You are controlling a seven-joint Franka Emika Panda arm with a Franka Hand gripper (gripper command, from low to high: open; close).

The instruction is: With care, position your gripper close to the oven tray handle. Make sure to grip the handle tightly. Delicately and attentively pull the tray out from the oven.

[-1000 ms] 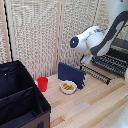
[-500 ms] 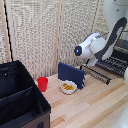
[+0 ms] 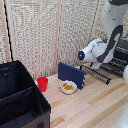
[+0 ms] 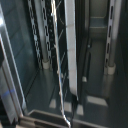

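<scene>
In the exterior view my white arm (image 3: 98,50) bends down from the upper right toward the oven (image 3: 121,59), a black barred box at the exterior view's right edge. The tray (image 3: 102,71), a dark wire rack, sticks out of the oven over the table. The oven tray handle (image 3: 94,75) is its thin front bar. The arm's wrist hides my gripper, which sits low beside the rack. The wrist view is blurred and very close. It shows thin metal rods (image 4: 57,65) and dark oven walls, and no fingers show clearly.
An upright dark-blue panel (image 3: 70,74) stands just to the exterior view's left of the rack. A white bowl (image 3: 68,88) of yellow pieces sits in front of it, with a red cup (image 3: 43,83) beside it. A large black fabric bin (image 3: 20,100) fills the lower left.
The arm's wrist has dropped lower and moved toward the exterior view's right, closer to the rack. The rack, panel, bowl and cup have not moved.
</scene>
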